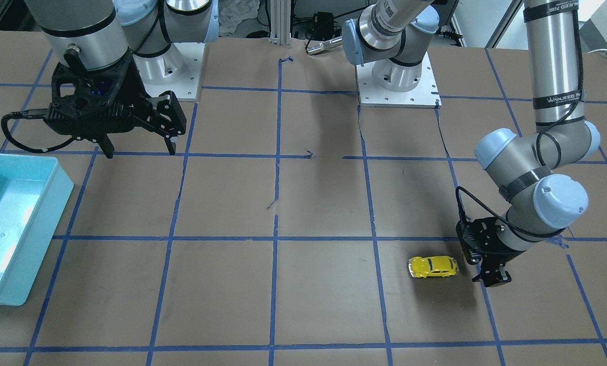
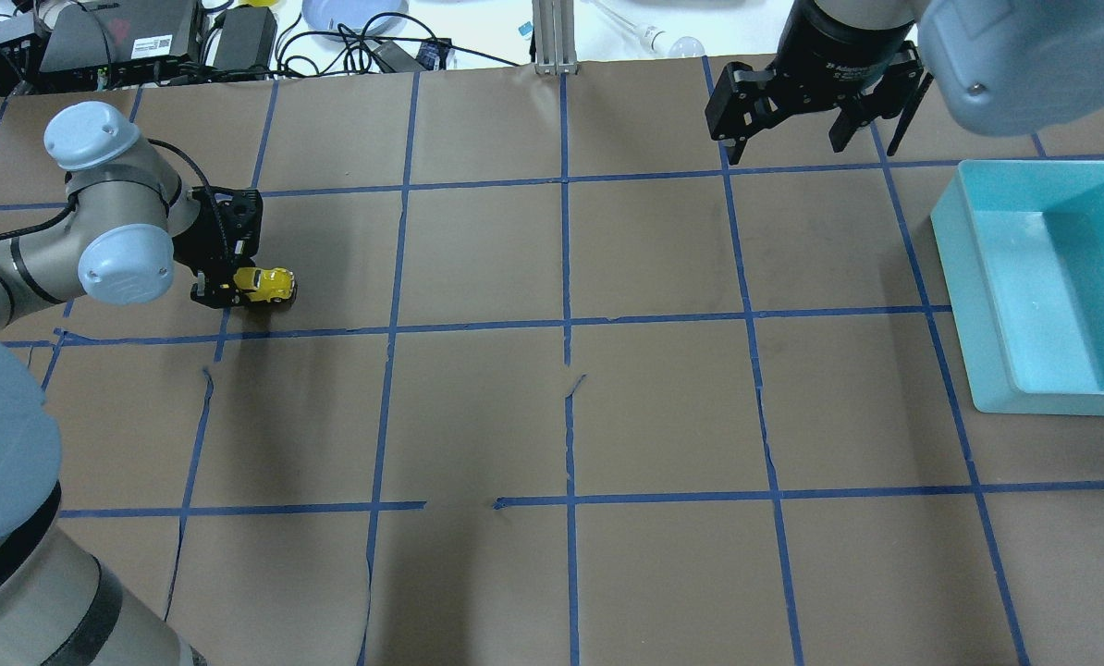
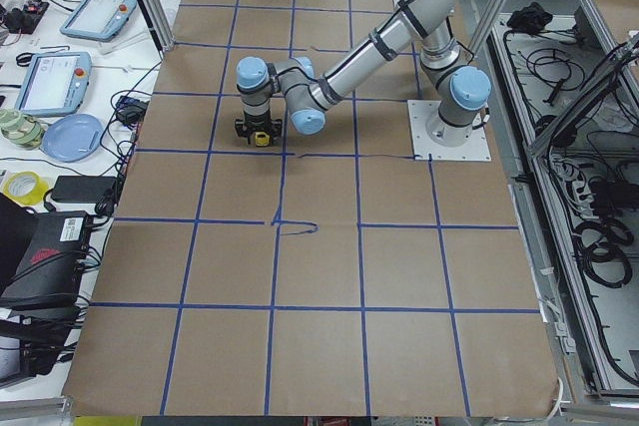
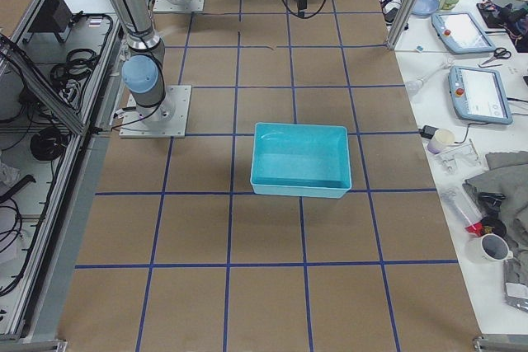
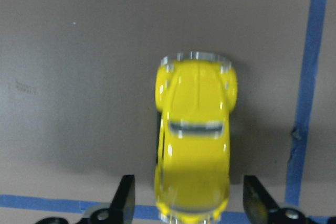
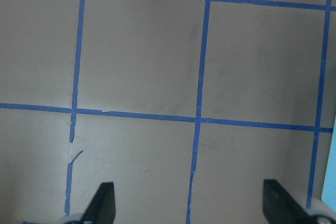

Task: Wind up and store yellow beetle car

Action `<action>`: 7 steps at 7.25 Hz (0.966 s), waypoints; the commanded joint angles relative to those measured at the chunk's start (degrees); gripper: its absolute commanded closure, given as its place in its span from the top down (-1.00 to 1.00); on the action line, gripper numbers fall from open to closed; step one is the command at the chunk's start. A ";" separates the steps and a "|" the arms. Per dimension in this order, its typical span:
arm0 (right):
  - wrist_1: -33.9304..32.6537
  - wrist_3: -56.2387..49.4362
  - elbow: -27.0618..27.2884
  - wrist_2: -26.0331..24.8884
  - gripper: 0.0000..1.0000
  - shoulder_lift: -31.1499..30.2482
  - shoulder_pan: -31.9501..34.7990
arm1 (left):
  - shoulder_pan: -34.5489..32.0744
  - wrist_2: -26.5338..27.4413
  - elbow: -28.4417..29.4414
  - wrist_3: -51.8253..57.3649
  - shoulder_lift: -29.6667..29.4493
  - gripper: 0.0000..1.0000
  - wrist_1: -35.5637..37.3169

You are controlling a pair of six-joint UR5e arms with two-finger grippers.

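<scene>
The yellow beetle car (image 1: 433, 267) stands on its wheels on the brown paper, also in the overhead view (image 2: 266, 284) and the exterior left view (image 3: 262, 137). My left gripper (image 1: 490, 277) is low at the table, right at one end of the car. In the left wrist view the car (image 5: 194, 135) fills the middle and its near end lies between the open fingertips (image 5: 126, 198), with a gap on each side. My left gripper (image 5: 191, 198) is not closed on it. My right gripper (image 2: 815, 139) is open and empty, held above the table far from the car.
A teal bin (image 2: 954, 268) stands on the robot's right side, also in the front view (image 1: 54, 203) and the exterior right view (image 4: 301, 189). Blue tape lines cross the paper. The right wrist view shows only bare paper between the right fingertips (image 6: 105, 200).
</scene>
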 commanded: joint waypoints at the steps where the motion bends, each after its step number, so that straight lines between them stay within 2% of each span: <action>1: 0.05 0.00 0.03 -0.01 1.00 -0.05 0.00 | -0.08 -0.10 0.01 -0.29 0.58 0.55 -0.24; 4: 0.05 0.00 0.03 -0.01 1.00 -0.05 0.00 | -3.93 -1.58 0.62 -6.94 3.91 0.55 -2.25; 5: 0.05 0.00 0.03 -0.01 1.00 -0.05 0.00 | -6.21 -1.59 1.58 -12.46 5.92 0.55 -4.96; 7: 0.05 0.00 0.12 -0.01 1.00 -0.14 0.00 | -10.35 -1.68 4.04 -23.36 11.80 0.55 -15.56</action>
